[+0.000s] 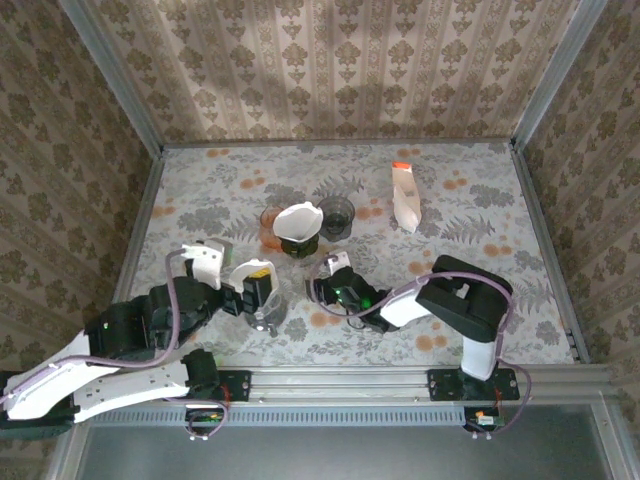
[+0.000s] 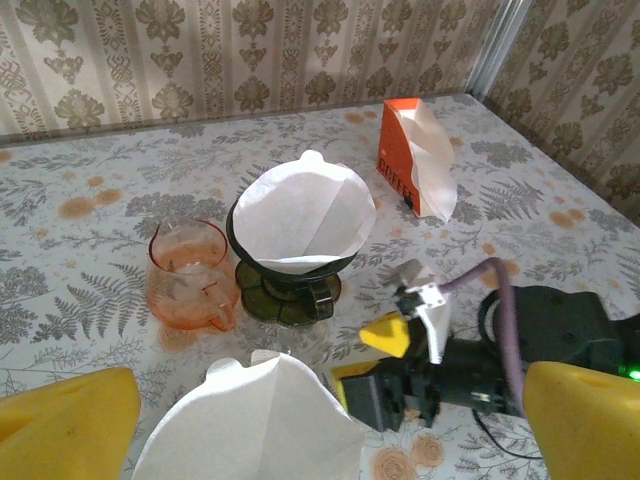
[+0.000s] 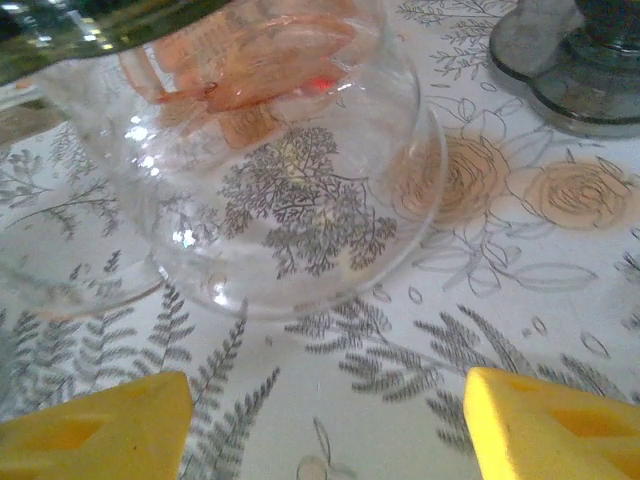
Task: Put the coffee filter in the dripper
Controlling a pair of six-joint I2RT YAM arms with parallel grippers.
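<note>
A white paper coffee filter (image 2: 305, 215) stands open in a dark green dripper (image 2: 290, 290) at mid table; the top view shows that filter (image 1: 297, 222) and dripper (image 1: 300, 246) too. A second white filter (image 2: 250, 425) lies low between the wide-apart yellow fingers (image 2: 65, 420) of my left gripper (image 2: 325, 430), and neither finger visibly presses it. From above, this filter (image 1: 250, 270) sits by the left gripper (image 1: 258, 290), over a clear glass vessel (image 1: 268, 315). My right gripper (image 3: 325, 420) is open and empty, facing the clear vessel (image 3: 270, 170) under the dripper.
An orange glass pitcher (image 2: 190, 275) stands left of the dripper. An orange and white filter pack (image 2: 410, 160) lies at the back right. A dark glass (image 1: 337, 215) stands right of the dripper. The right gripper (image 2: 365, 360) is close to the left one. Patterned walls enclose the table.
</note>
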